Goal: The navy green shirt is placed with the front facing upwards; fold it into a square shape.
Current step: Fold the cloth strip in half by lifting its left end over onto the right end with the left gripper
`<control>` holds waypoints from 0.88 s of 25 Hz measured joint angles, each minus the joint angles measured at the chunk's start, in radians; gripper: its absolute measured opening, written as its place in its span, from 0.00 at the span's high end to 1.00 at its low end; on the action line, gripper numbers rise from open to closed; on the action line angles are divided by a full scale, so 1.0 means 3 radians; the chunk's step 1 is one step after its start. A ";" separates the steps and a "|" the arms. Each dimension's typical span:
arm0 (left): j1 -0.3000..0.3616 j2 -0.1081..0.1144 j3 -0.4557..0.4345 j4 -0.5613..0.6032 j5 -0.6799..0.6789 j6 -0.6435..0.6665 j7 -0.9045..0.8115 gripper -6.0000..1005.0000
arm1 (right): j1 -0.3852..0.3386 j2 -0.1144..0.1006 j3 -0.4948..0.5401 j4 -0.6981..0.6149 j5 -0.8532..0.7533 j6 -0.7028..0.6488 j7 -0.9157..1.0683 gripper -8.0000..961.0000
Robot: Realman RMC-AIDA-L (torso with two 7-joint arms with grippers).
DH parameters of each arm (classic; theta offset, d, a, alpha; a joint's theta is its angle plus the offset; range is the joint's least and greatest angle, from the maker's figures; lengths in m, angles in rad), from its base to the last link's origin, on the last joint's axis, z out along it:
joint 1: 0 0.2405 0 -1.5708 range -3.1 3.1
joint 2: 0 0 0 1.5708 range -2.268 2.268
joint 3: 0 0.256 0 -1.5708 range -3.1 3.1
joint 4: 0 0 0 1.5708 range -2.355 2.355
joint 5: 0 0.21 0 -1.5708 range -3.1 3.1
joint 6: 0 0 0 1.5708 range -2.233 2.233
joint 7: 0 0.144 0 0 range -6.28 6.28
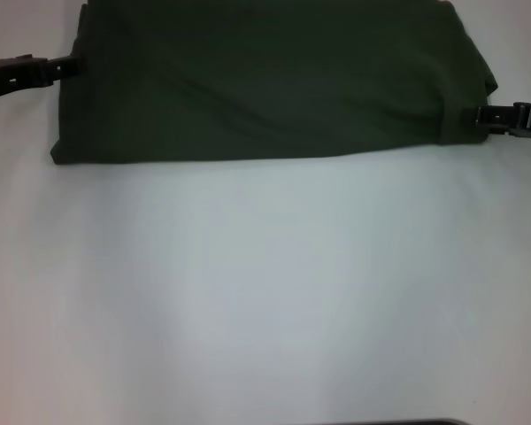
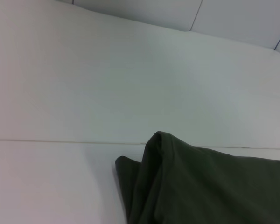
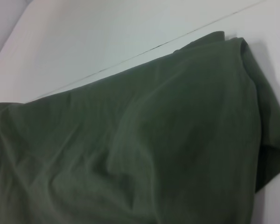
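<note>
The table [image 1: 265,292] is a plain white surface, bare and smooth on the robot's side of the cloth. From the left wrist camera a thin seam runs across the white top, and beyond it pale wall panels rise with dark joint lines between them.

The navy green shirt [image 1: 265,80] lies as a wide folded band across the far part of the table, stretched between the two grippers. Only plain dark olive cloth faces up, with soft creases and no lettering in sight. Its near edge runs fairly straight from one gripper's side to the other.

The left gripper [image 1: 71,65] meets the shirt's left edge, its dark fingers touching the cloth there. Whether it is clenched on the fabric I cannot tell. The right gripper [image 1: 471,116] sits at the shirt's right edge, just below a bunched corner, and its grip is likewise unclear.

From the right wrist camera the shirt [image 3: 144,149] fills most of the view, rumpled, with a folded corner hanging over at one end.

No containers are in sight.
</note>
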 joint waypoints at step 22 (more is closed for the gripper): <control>-0.0012 0.0000 0.0001 -0.0009 0.0008 0.0001 -0.0005 0.07 | -0.0017 0.0043 0.0182 0.0045 0.0047 0.0152 -0.0098 0.61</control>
